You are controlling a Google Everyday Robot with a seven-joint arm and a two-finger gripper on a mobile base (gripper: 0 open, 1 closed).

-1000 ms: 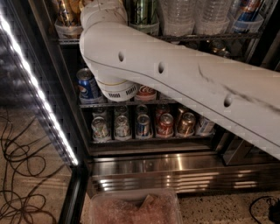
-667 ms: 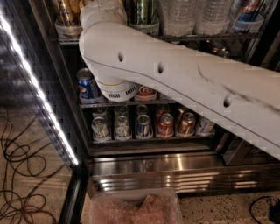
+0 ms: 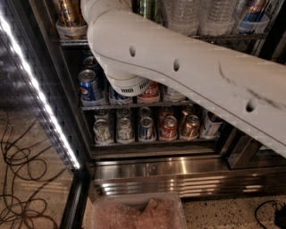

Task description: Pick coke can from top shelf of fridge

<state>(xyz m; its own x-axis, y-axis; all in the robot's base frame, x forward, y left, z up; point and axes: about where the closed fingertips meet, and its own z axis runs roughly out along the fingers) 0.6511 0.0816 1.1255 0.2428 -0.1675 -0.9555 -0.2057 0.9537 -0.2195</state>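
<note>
The fridge (image 3: 152, 172) stands open, with a lit strip (image 3: 40, 103) along the door edge. My white arm (image 3: 178, 67) crosses the view from right to upper left and leaves at the top edge. The gripper is out of view above the picture. The top wire rack (image 3: 223, 38) holds a gold can (image 3: 69, 13), a green can (image 3: 146, 6), clear bottles (image 3: 183, 13) and a blue can (image 3: 252, 13). No coke can shows on it. A red can with white script (image 3: 151, 92) stands on the rack below, half hidden by my arm.
Blue Pepsi cans (image 3: 89, 85) stand on the middle rack at the left. The lowest rack holds several cans, one of them red (image 3: 169, 127). A clear tub (image 3: 138, 212) sits on the floor in front of the steel base. Black cables (image 3: 22, 179) lie on the floor at the left.
</note>
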